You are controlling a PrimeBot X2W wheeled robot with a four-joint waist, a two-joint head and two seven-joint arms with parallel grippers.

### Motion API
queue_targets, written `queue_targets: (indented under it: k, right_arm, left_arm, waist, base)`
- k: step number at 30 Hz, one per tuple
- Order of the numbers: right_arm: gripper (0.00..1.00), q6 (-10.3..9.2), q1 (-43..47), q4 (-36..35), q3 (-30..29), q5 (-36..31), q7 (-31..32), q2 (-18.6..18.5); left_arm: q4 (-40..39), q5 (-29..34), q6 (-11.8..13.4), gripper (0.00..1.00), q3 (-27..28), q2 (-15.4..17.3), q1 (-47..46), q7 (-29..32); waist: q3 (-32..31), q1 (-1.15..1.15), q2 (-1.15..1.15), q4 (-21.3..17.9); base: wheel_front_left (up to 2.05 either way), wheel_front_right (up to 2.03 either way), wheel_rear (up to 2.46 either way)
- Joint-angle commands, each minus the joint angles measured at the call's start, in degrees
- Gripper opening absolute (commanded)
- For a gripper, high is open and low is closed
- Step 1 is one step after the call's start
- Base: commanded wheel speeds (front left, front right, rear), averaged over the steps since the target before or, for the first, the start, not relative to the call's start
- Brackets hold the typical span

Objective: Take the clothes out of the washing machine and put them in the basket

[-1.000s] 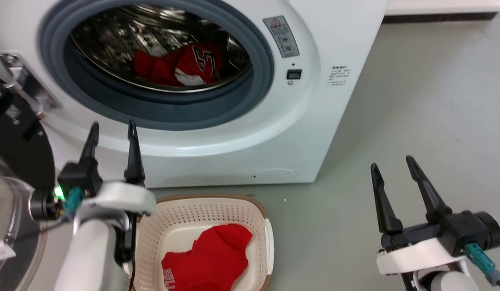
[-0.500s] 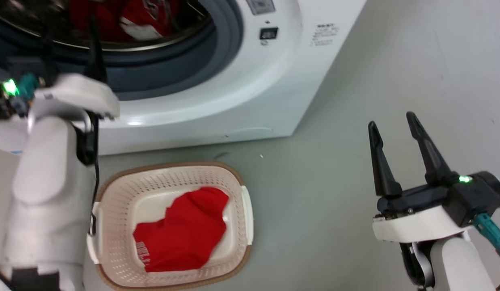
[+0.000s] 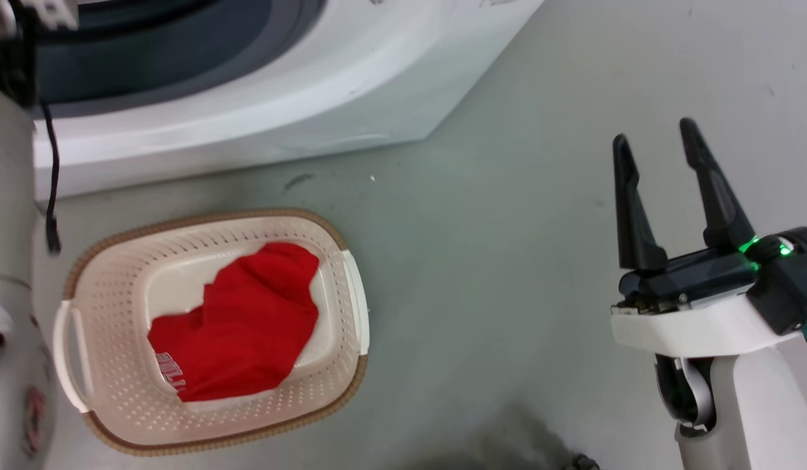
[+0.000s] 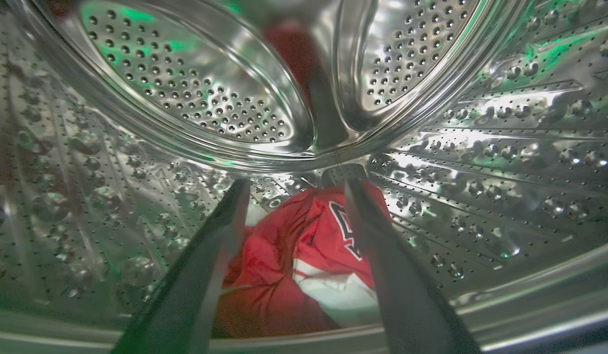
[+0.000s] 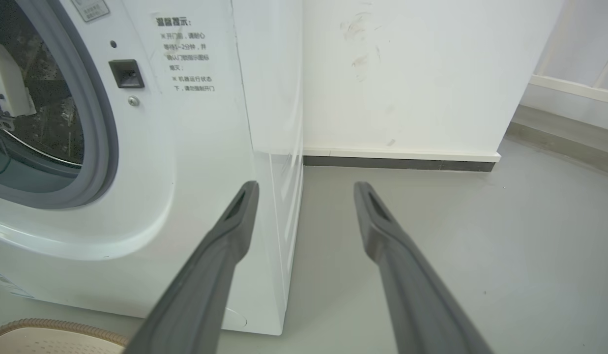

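One red jersey lies in the cream basket on the floor before the white washing machine. Another red jersey with white trim lies at the bottom of the steel drum. My left gripper is open inside the drum, its fingers just above and on either side of that jersey, holding nothing. My pale left forearm runs up the head view's left edge. To the right of the machine my right gripper hovers open and empty above the floor, also seen as my right gripper.
The grey floor stretches right of the basket. A white wall with a dark skirting stands behind the machine's right side. A dark cable hangs from my left arm. The basket rim shows at the right wrist view's lower left.
The head camera has tilted down, so the porthole has slid partly out of the top of the view. My left gripper has gone from outside the porthole into the drum. The right gripper stays open.
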Motion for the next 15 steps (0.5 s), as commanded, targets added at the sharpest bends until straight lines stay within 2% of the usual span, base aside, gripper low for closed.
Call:
queue_targets:
  k: [1,6,7,15]
  right_arm:
    - [1.0,-0.04,-1.64,-0.74,-0.14,0.27,-0.12,0.16]
    - [1.0,-0.04,-2.81,-2.13,-0.55,0.99,-0.12,0.14]
    - [1.0,-0.04,-3.59,-3.07,-0.41,1.7,-0.12,0.14]
    - [1.0,-0.04,-4.66,-5.54,-0.05,3.33,-0.11,0.14]
  left_arm:
    - [1.65,0.37,-0.58,1.0,-0.44,1.04,-3.95,1.75]
    - [6.17,1.01,-2.37,1.0,-2.31,1.56,-11.97,7.9]
    - [8.24,1.26,-2.87,1.0,-3.09,2.5,-16.1,10.8]
    - [13.19,1.2,-3.81,1.0,-4.88,2.75,-24.91,20.15]
  waist:
    - [3.7,-0.01,0.0,-1.31]
    - [7.67,-0.01,0.0,-1.67]
    - [9.58,-0.01,0.0,-2.15]
    - [13.8,-0.01,0.0,-3.24]
  base:
    - [0.0,0.0,0.0]
    - [0.0,0.0,0.0]
    - [0.0,0.0,0.0]
    - [0.0,0.0,0.0]
